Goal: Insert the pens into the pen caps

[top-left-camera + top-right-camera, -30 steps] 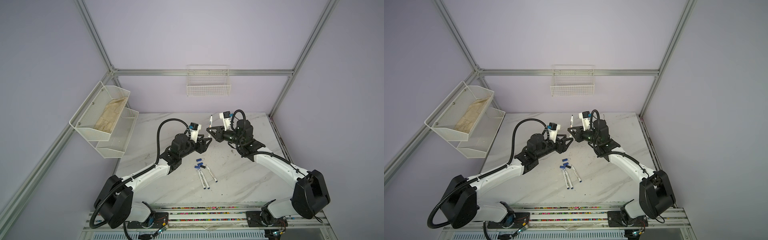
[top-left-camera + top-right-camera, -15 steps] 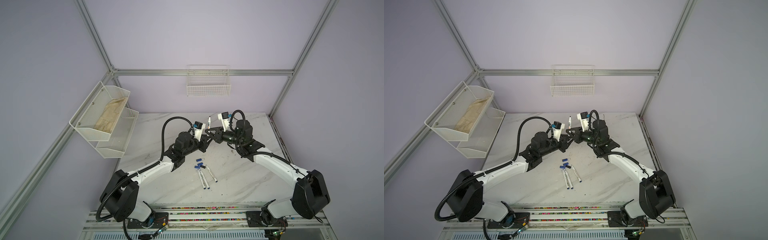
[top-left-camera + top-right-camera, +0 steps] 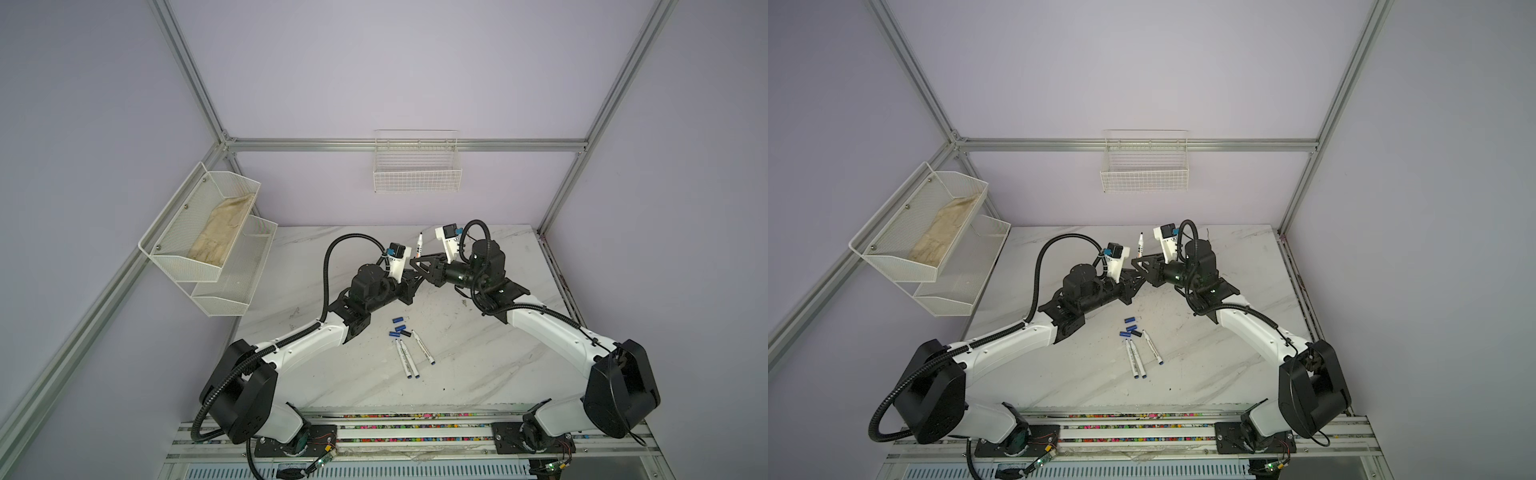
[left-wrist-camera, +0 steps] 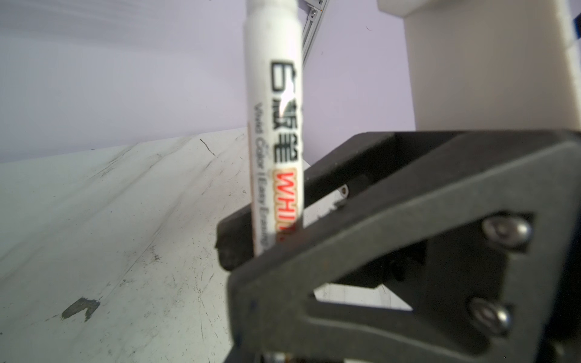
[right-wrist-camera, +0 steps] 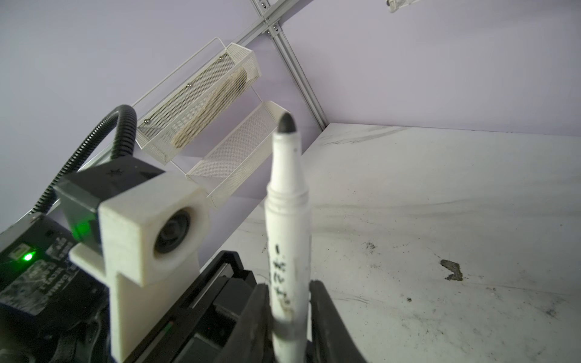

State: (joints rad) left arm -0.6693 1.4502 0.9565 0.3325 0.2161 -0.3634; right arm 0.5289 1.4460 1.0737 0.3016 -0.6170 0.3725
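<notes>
Pen (image 5: 287, 239) stands straight up, black tip on top. The right wrist view shows right gripper (image 5: 289, 284) jaws loose around it; left gripper (image 3: 414, 277) is pinched closed.

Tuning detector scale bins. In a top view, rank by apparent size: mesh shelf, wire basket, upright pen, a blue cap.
1. mesh shelf, clearly largest
2. wire basket
3. upright pen, lower end hidden
4. blue cap, smallest
</notes>
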